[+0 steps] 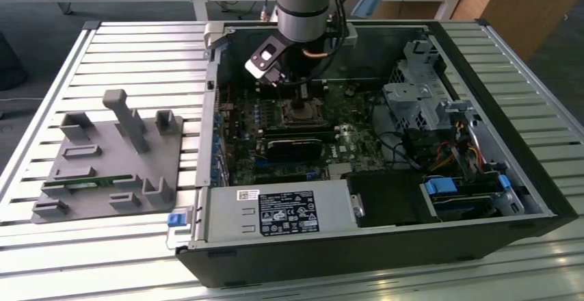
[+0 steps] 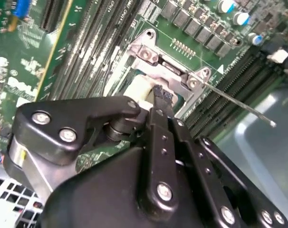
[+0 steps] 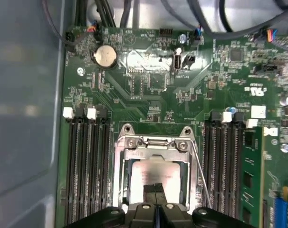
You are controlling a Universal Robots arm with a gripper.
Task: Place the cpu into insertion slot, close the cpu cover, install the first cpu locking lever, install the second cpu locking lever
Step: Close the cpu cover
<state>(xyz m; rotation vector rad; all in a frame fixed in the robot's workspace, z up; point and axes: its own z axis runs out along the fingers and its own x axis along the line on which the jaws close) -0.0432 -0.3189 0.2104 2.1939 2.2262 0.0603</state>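
Claw: fingers together, nothing btwn them, tips just over the small flat square cpu w/ silver-grey metal top in the first wrist view; contact can't tell. The cpu sits in the small square silver-rimmed insertion slot in the green circuit board, so step 1 looks done. The thin silver metal cpu cover w/ square window seems laid down round the chip; prob. closed, not certain. A thin steel wire locking lever sticks out free, apparently unlatched, so both lever steps seem left. 2nd lever: can't make out. The claw body hides the near edge of cover + slot.
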